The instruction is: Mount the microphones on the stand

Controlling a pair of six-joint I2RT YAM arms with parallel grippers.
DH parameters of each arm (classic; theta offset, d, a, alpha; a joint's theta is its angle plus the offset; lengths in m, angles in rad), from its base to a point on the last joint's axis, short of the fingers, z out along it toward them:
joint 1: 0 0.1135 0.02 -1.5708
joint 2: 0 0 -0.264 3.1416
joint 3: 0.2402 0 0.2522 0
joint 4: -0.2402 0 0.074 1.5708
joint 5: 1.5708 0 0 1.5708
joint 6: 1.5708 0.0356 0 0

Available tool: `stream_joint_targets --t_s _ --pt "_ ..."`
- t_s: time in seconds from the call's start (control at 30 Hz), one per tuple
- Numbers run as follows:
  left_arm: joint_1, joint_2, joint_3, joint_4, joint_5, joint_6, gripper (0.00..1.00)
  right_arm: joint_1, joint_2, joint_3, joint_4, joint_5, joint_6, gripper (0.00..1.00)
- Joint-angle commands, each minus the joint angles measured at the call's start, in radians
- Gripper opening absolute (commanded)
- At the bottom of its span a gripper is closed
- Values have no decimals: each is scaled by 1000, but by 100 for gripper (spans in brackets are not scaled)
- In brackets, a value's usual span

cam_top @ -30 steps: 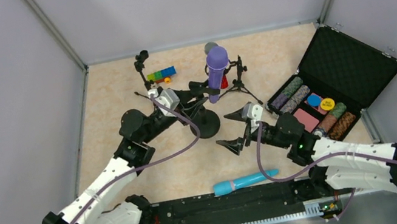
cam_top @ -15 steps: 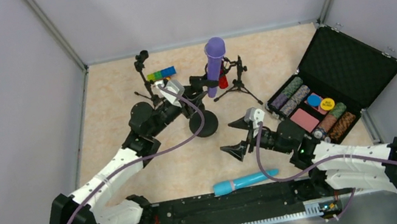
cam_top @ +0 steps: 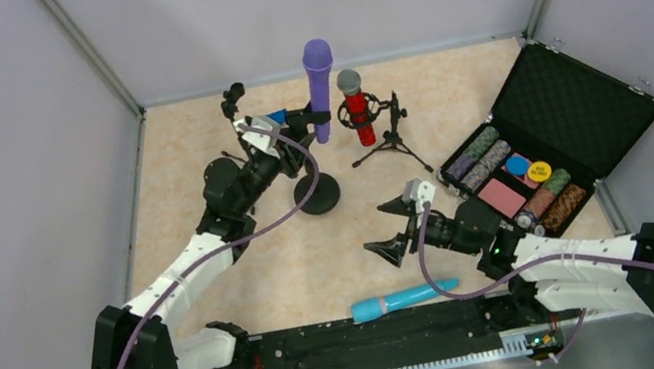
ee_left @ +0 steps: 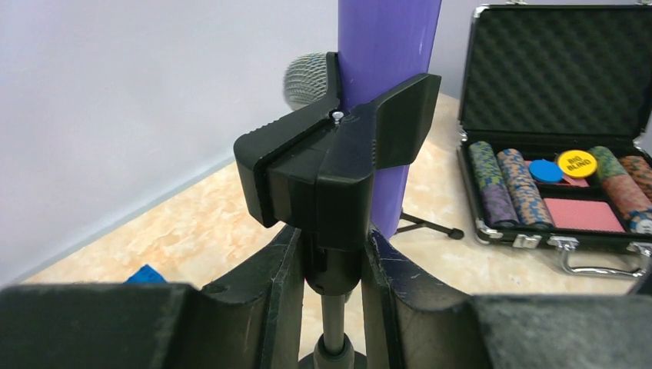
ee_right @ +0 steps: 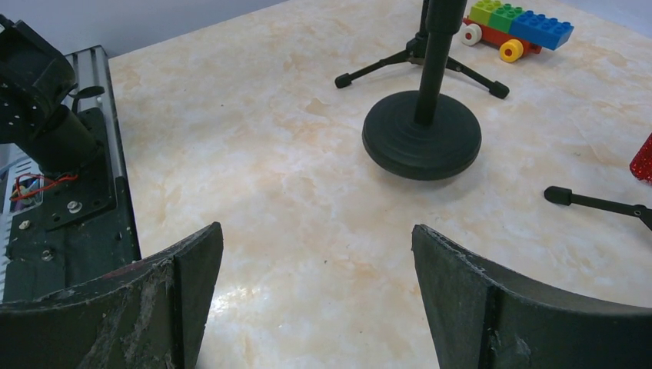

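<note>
The purple microphone (cam_top: 318,76) stands upright in the black clip (ee_left: 338,161) of the round-base stand (cam_top: 316,193). My left gripper (cam_top: 297,121) is shut on that stand's neck just under the clip, its fingers (ee_left: 284,284) pressed to both sides. The glittery red microphone (cam_top: 358,118) with the silver mesh head (ee_left: 306,77) sits in a tripod stand (cam_top: 386,138) just to the right. The light-blue microphone (cam_top: 404,300) lies flat near the arm bases. My right gripper (cam_top: 383,227) hangs open and holds nothing, above bare table (ee_right: 317,238) in front of the round base (ee_right: 421,134).
An open black case (cam_top: 582,99) with poker chips lies at the right. Another small tripod stand (cam_top: 235,109) stands at the back left, with a coloured toy brick car (ee_right: 523,27) beside it. Tripod legs (ee_right: 600,204) reach across the table near the round base.
My left gripper has carried the stand with the purple microphone back and to the left. The red microphone now shows fully. The right arm has barely moved.
</note>
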Motion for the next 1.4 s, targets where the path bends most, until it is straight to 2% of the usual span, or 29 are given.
stream_joint_targets --t_s 0.0,0.9,1.2,1.37 --pt "26 16 40 189 -16 -13 0 -1 7 -7 50 13 5 90" --pt "57 386 247 426 52 -57 0 -2 -25 -34 10 57 -22 92" --pt "58 389 249 403 24 -47 0 -2 -22 -36 5 67 -30 93" --pt "58 358 258 339 24 -19 0 -1 -16 -33 12 62 -28 93"
